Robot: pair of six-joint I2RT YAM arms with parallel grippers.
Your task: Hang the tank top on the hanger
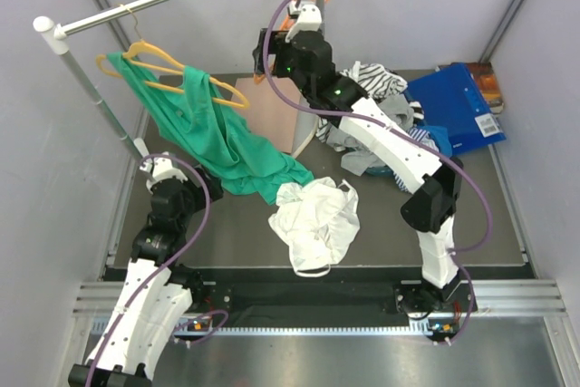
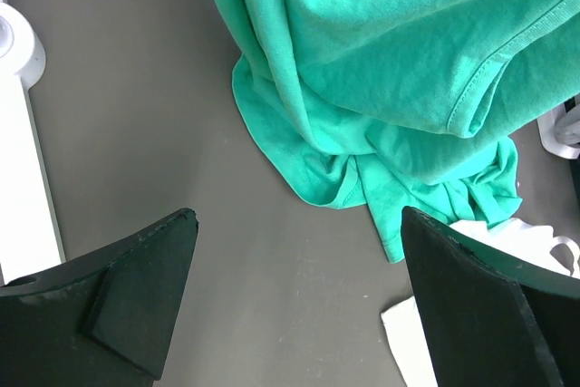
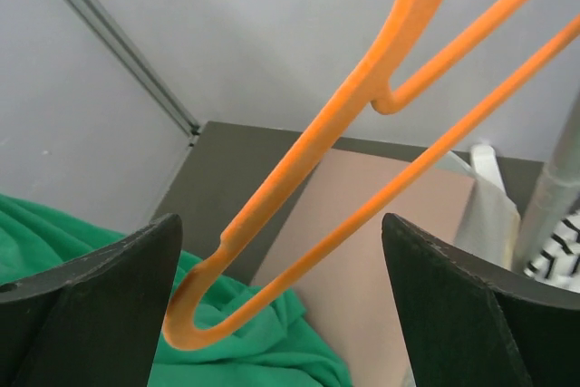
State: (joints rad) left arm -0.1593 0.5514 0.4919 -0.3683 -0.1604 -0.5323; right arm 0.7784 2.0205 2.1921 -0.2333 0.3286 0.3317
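My right gripper (image 3: pixel 281 228) stands wide around the lower corner of the hanger (image 3: pixel 362 88), not clamping it. My left gripper (image 2: pixel 299 219) is wide and empty above the table (image 2: pixel 136 115), near the green garment (image 2: pixel 381 70). The tank top (image 1: pixel 317 219) lies crumpled between the arms.

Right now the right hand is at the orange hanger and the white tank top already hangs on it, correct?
No. The right hand is at the orange hanger, but the white tank top lies crumpled on the table, as the top view shows.
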